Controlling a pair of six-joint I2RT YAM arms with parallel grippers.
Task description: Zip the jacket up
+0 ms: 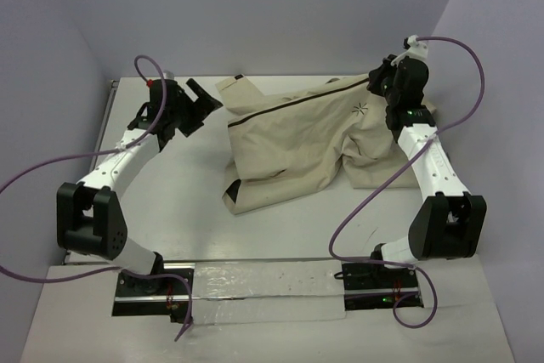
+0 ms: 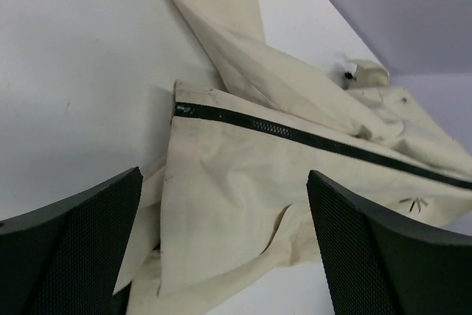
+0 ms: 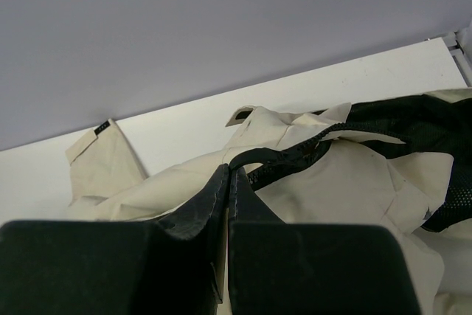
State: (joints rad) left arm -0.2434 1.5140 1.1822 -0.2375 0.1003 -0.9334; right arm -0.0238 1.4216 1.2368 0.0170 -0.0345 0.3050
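The beige jacket (image 1: 297, 142) lies crumpled across the middle of the table, its dark zipper edge (image 1: 297, 101) running from the hem at left up to the collar at right. A small star logo (image 1: 360, 110) shows on the chest. My left gripper (image 1: 202, 99) hovers open just left of the hem; in its wrist view the gripper (image 2: 223, 175) frames the jacket (image 2: 221, 234) and the zipper (image 2: 295, 132), touching nothing. My right gripper (image 1: 378, 84) is at the collar end. Its jaws (image 3: 231, 170) are shut on a black loop of the zipper edge (image 3: 295, 154).
Grey walls close in the table at the back and on both sides. A metal rail (image 1: 109, 116) runs along the left edge. A sleeve (image 1: 242, 89) sticks out toward the back wall. Purple cables loop off both arms. The arm bases sit on a plate (image 1: 263, 282) at the front.
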